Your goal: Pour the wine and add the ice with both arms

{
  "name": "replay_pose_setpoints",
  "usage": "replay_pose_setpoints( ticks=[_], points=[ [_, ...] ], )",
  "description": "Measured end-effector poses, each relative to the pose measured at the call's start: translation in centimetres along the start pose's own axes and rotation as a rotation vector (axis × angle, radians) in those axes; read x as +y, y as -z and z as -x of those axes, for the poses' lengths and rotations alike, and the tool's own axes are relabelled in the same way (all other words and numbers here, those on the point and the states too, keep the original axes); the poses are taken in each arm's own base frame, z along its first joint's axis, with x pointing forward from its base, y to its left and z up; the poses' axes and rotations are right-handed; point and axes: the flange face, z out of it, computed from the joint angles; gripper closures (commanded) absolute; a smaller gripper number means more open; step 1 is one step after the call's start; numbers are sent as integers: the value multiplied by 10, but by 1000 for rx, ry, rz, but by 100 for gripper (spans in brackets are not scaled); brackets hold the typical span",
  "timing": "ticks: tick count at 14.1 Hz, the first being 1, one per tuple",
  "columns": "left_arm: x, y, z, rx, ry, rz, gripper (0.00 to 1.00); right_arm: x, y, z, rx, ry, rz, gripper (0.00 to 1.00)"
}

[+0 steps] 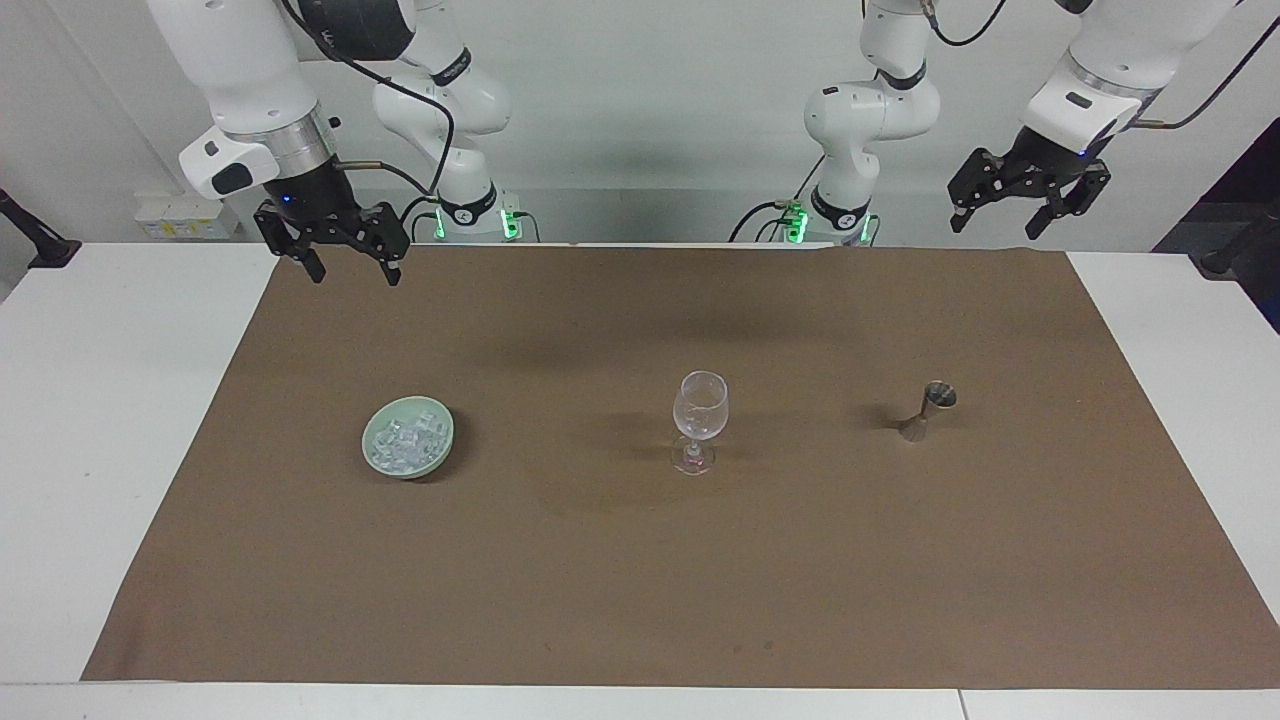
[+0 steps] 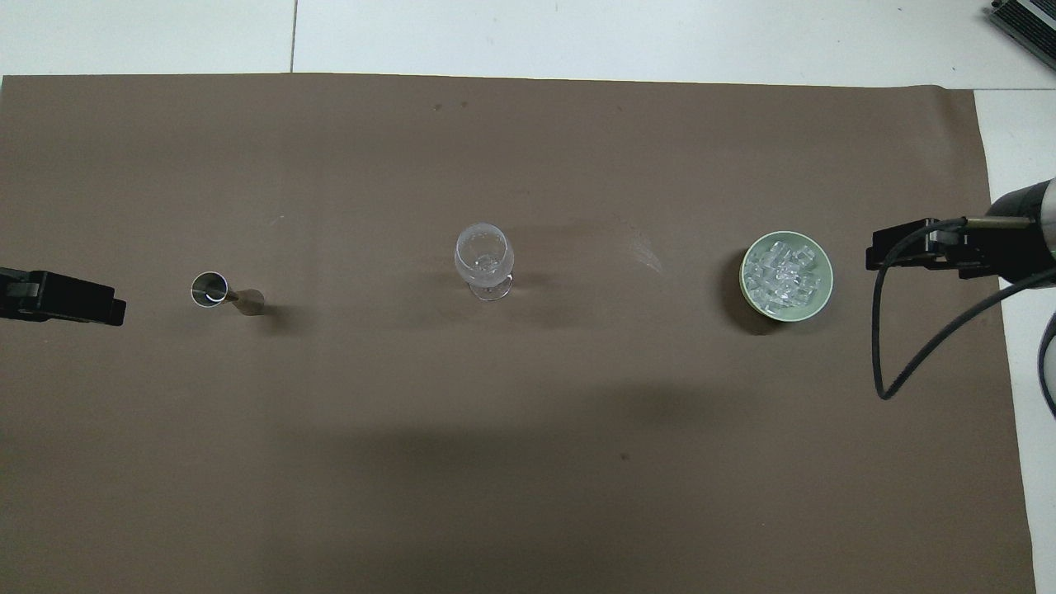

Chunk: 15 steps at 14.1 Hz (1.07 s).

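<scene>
A pale green bowl (image 1: 447, 438) (image 2: 827, 277) holds a heap of clear ice (image 1: 404, 441) (image 2: 784, 272) toward the right arm's end of the brown mat. A clear stemmed wine glass (image 1: 700, 408) (image 2: 483, 256) stands upright mid-mat. A small metal jigger (image 1: 930, 408) (image 2: 216, 291) stands toward the left arm's end. No wine shows, and the jigger's inside cannot be made out. My right gripper (image 1: 357, 275) hangs open over its own end of the mat, well apart from the bowl. High over the mat at its own end, my left gripper (image 1: 993, 228) is open and empty.
The brown mat (image 1: 640, 580) covers most of the white table (image 1: 90, 400), with bare white strips at both ends. A black cable (image 2: 883, 330) loops down from the right wrist.
</scene>
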Motion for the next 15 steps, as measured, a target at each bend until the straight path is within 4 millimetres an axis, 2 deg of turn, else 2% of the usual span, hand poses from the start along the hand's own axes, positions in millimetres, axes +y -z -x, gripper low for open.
replay_pose_setpoints(
  ticks=[5, 11, 15],
  points=[
    [-16, -7, 1, -14, 30, 8, 0, 0, 0, 0, 0, 0, 0, 0],
    [-21, -6, 1, -10, 42, 21, 0, 0, 0, 0, 0, 0, 0, 0],
    [-18, -12, 0, -26, 215, 59, 0, 0, 0, 0, 0, 0, 0, 0]
  ],
)
